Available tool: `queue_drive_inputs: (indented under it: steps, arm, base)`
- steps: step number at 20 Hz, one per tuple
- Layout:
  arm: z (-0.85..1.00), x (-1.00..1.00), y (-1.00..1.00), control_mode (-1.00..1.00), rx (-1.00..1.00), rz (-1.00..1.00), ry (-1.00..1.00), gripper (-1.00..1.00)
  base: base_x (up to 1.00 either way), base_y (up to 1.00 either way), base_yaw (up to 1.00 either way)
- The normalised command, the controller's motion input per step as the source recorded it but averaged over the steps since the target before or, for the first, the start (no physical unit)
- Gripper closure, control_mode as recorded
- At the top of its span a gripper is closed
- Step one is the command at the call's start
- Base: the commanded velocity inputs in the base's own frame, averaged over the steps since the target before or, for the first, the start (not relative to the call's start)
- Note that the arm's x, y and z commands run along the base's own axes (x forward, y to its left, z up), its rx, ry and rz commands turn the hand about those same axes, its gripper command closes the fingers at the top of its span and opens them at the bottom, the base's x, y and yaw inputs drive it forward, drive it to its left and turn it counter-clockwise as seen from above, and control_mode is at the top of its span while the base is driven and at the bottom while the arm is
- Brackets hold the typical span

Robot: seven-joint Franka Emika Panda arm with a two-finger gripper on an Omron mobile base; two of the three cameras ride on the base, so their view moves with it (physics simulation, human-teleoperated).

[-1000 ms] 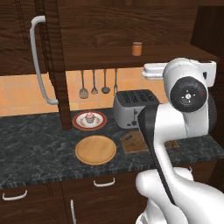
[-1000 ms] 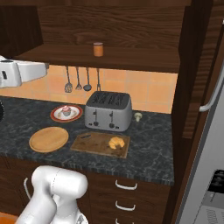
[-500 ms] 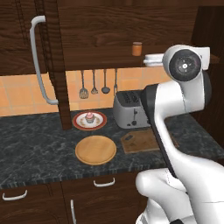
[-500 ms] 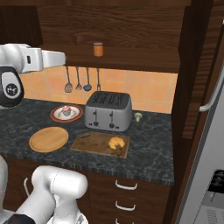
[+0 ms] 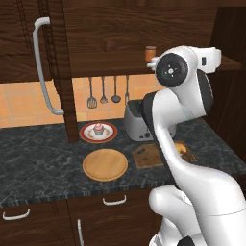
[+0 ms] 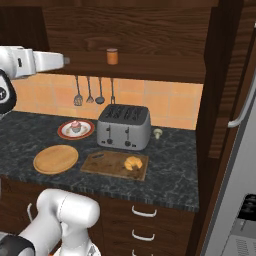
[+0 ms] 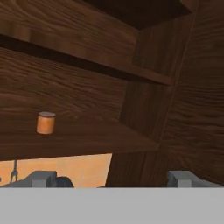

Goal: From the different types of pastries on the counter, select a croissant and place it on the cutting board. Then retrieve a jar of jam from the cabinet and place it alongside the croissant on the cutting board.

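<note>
The small golden-brown crescent croissant (image 6: 132, 162) lies on the flat rectangular dark-brown wooden cutting board (image 6: 102, 165), which rests on the black marble-look tabletop (image 6: 170, 165) just in front of the silver four-slot toaster (image 6: 123, 126). The first half of the task thus appears complete; the step in hand is judged to be the reach for the jam.

The small orange-brown cylindrical jar of jam (image 7: 45, 122), with its paler flat lid, stands upright on the thick horizontal shelf plank of the dark brown wood cabinet (image 7: 87, 140), above the toaster and the row of hanging utensils (image 6: 90, 92). Its long axis is vertical.

The white arm's two-finger gripper (image 7: 116, 179) is raised to about shelf height, with the jaws released, spread wide and holding nothing. The deciding relation appears in the hand view: the jar sits well apart from the jaws, far to the left of the line between the two dark fingertips (image 7: 41, 178) and deeper in on the shelf. The hand currently points at the bare right end of the plank and the cabinet's side wall. In the right base view the hand is level with the jar but off to its left, still short of the shelf.

The coming move, as judged here, calls for a swing toward the jar and then an advance, so that the jaws straddle the upright cylinder from its sides.

The pink-frosted cupcake (image 6: 75, 126) on its red-rimmed plate (image 6: 64, 133) and the round light-wood plate (image 6: 55, 159) lie further left on the tabletop.
</note>
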Motion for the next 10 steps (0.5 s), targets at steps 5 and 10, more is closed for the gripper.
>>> queue_drive_inputs:
  steps: [5,10]
  arm:
    - [-0.18,0.28,0.04,-1.00,0.02,0.00,0.05,-1.00]
    - [-0.38,0.62,0.09,-1.00,0.06,0.00,0.04,-1.00]
  base:
    - [0.00,0.00,0.00]
    - [0.00,0.00,0.00]
